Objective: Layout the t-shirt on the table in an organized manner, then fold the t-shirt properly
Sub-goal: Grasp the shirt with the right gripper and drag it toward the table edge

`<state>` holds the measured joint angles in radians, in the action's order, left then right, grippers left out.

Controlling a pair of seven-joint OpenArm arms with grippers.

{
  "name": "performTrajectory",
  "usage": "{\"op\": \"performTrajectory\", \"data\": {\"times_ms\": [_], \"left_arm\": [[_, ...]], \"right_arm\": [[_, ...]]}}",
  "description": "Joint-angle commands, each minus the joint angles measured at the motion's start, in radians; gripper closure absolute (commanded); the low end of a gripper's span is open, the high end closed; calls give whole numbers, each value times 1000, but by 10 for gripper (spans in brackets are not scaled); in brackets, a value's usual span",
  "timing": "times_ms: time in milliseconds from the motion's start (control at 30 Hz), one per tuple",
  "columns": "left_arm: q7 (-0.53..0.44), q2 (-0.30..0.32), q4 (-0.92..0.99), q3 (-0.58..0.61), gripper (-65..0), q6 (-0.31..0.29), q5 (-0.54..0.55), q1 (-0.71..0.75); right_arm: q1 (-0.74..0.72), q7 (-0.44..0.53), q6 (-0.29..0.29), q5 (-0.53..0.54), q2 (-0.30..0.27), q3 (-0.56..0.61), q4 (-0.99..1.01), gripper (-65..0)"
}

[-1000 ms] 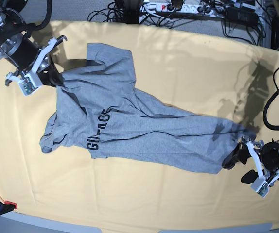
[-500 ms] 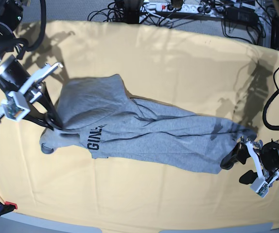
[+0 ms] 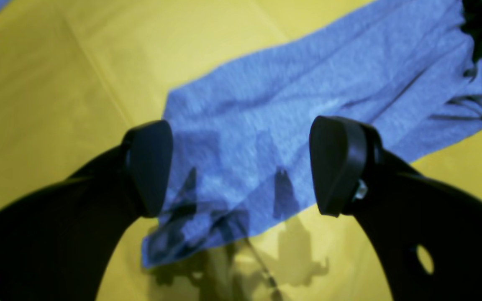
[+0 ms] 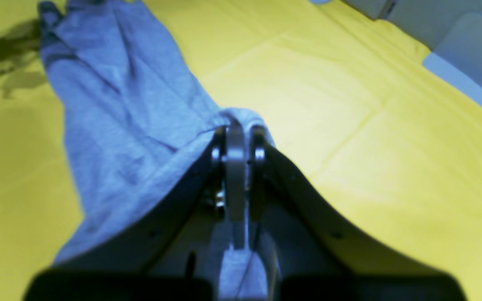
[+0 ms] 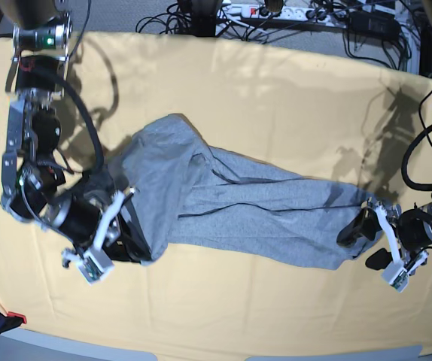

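Your heather-grey t-shirt [image 5: 231, 207] lay as a long, creased band on the yellow table [image 5: 276, 90]. Your right gripper [image 4: 239, 125] pinched one end; your left gripper [image 3: 241, 167] gaped wide, empty.

Heather-grey t-shirt [image 5: 238, 210] stretched in a long rumpled band across the middle of the pale yellow-orange tabletop [image 5: 276, 98], creased along its length, one end bunched and folded over itself, the other end narrowing toward the tabletop's edge.

Black cables [image 5: 201, 16] and a power strip [image 5: 276, 12] — beyond the far edge.
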<state>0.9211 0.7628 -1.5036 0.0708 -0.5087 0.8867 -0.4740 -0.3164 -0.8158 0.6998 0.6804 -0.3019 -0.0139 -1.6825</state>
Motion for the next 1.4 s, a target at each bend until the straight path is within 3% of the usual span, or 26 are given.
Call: {"op": "performTrajectory", "data": {"times_ms": [0, 233, 433, 467, 600, 633, 667, 767, 833, 867, 900, 933, 1033, 1133, 1267, 1367], "left_arm": [[-23, 11, -13, -13, -494, -5, 16, -24], [-22, -10, -13, -13, -494, -27, 16, 24], [-23, -15, -13, -13, -494, -38, 46, 30], [-22, -15, -13, -13, -494, -38, 47, 30], [-23, -15, -13, -13, -494, -41, 46, 30], [-23, -15, -13, -13, -494, -41, 46, 30], [-22, -15, -13, -13, -494, -41, 45, 30], [-22, -15, -13, -13, -494, -42, 46, 30], [-11, -15, -13, -13, -494, -61, 48, 31], [14, -15, -13, -13, -494, -98, 67, 31], [51, -15, -13, -13, -494, -153, 106, 31], [98, -15, -13, -13, -494, -189, 163, 31], [249, -15, -19, -13, -494, -189, 343, 30], [325, -15, -49, -12, -493, -189, 409, 31], [333, -15, -80, -12, -493, -189, 402, 31], [267, -15, -81, 11, -492, -189, 282, 31]], "right_arm": [[-68, 50, -2, 3, -11, 2, 27, 0], [-286, 193, -10, -111, -7, 13, 338, 0], [-443, 307, -173, -320, -3, 13, 579, -10], [-462, 319, -180, -344, -4, 13, 602, -84], [-518, 291, -216, -364, -12, 13, 617, -492], [-534, 270, -217, -362, -15, 13, 617, -541], [-551, 246, -208, -359, -17, 13, 617, -533], [-602, 108, -165, -249, -26, 11, 615, -527], [-621, -15, -109, -94, -35, 10, 605, -525], [-620, -75, -60, -5, -39, 5, 594, -525], [-616, -138, -10, 87, -43, 5, 583, -525], [-609, -200, -2, 173, -45, 5, 571, -525], [-579, -372, -2, 346, -45, 5, 555, -525], [-540, -458, -2, 410, -48, 5, 554, -525], [-480, -468, -2, 457, -48, 5, 554, -524], [-456, -481, -2, 475, -48, 5, 545, -522]]}}
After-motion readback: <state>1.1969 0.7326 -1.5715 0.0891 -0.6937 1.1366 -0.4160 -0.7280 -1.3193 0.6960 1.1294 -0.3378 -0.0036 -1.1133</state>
